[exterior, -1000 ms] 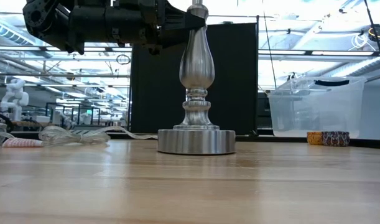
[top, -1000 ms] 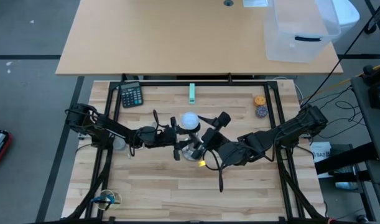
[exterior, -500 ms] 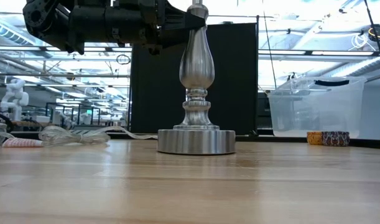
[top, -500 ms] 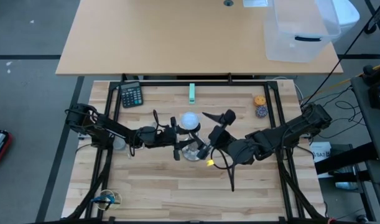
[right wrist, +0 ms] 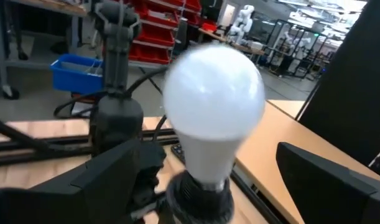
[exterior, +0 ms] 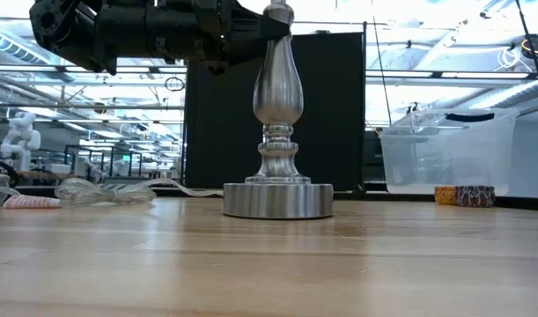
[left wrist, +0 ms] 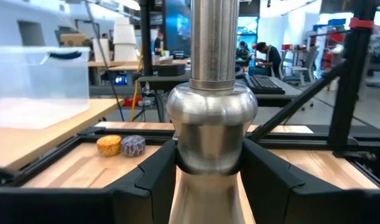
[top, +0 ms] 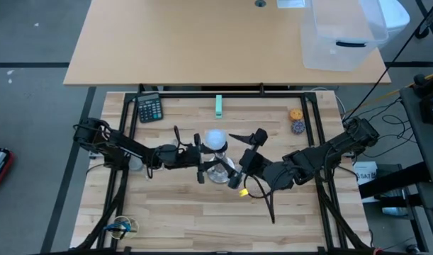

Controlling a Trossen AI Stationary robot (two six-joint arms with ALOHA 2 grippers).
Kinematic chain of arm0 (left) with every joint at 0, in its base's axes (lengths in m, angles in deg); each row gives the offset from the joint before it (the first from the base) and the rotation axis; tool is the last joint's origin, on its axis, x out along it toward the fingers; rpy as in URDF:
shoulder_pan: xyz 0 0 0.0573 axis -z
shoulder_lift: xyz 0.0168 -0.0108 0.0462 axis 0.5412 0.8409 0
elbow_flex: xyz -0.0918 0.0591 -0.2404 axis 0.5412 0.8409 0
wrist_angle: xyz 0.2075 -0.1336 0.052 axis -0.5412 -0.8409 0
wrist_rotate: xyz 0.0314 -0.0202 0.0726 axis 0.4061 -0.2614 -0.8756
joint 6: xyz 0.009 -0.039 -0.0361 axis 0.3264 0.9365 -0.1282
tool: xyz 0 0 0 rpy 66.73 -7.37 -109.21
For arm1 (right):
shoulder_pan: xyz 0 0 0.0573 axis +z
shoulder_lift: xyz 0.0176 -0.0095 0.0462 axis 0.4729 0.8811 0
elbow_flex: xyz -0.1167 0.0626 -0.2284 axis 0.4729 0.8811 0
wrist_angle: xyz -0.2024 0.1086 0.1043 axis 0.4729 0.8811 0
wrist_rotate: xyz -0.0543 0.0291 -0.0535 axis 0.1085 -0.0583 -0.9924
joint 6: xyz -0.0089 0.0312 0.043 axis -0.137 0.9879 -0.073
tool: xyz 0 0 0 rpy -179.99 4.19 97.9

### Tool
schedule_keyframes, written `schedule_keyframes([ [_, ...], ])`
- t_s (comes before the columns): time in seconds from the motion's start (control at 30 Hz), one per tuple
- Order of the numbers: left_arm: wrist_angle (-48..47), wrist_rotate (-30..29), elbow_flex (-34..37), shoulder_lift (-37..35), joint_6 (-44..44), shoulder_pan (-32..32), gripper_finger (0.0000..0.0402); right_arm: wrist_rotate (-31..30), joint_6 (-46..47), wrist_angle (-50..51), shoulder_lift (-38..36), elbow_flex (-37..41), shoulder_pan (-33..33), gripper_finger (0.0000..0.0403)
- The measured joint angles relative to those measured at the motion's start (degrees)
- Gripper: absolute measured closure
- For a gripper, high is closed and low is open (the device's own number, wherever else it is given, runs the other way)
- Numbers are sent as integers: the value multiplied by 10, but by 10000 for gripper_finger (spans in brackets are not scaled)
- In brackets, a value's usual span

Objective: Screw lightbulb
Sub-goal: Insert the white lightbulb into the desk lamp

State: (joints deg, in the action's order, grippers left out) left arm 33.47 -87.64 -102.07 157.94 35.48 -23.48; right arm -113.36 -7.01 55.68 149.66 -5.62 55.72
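My left pincer [left wrist: 208,180] was clamped on the lamp stand [exterior: 278,132] neck, my right pincer [right wrist: 208,180] stood wide, lightbulb [right wrist: 213,102] seated between its fingers; mid-screwing, next I'd needed to re-grip and twist.

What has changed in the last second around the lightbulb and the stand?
The right tool opened wide, let go of the lightbulb and drew back toward the right. The left tool stayed clamped on the silver stand; the bulb stayed in the socket, and nothing else on the table moved.
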Motion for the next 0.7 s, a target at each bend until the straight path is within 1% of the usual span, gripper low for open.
schedule_keyframes([
  [0.13, -17, 1, 0, -10, -21, 15, 239, -2, 40, 52, -2, 0, 8, 41],
  [0.27, -21, -1, 0, -12, -21, 20, 239, -3, 74, 87, -4, 0, 9, 41],
  [0.7, -25, -4, 0, -12, 0, 3, 239, -1, 58, 82, -4, 0, 11, 41],
])
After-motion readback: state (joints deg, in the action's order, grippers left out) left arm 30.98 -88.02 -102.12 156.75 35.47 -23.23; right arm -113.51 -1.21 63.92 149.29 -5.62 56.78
